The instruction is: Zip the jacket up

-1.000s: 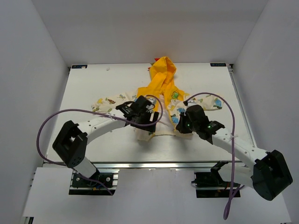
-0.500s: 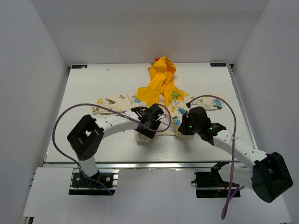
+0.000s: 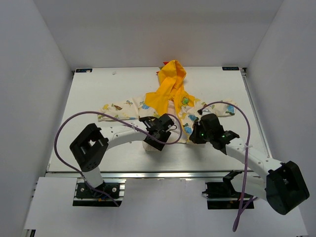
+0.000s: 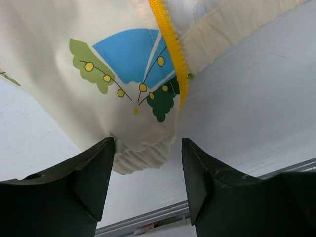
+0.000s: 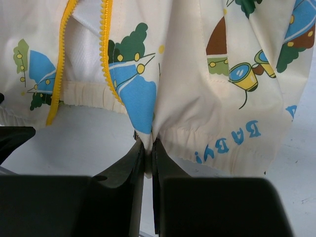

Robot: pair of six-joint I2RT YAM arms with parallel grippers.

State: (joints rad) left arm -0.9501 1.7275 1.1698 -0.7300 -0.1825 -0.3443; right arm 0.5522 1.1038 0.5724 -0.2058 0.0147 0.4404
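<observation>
My right tool (image 5: 146, 148) is clamped on the hem of the cream cartoon-print jacket (image 5: 197, 74). My left tool (image 4: 147, 148) gapes astride the other hem. A shallow bite could slip, skewing the yellow zipper strip (image 4: 170, 44).

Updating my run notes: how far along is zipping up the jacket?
Done: the right pincer is clamped on the jacket hem. In hand: the left pincer, open, straddles the other front's hem corner beside its zipper teeth. Left: both zipper strips lie apart, so joining and zipping remain.
</observation>
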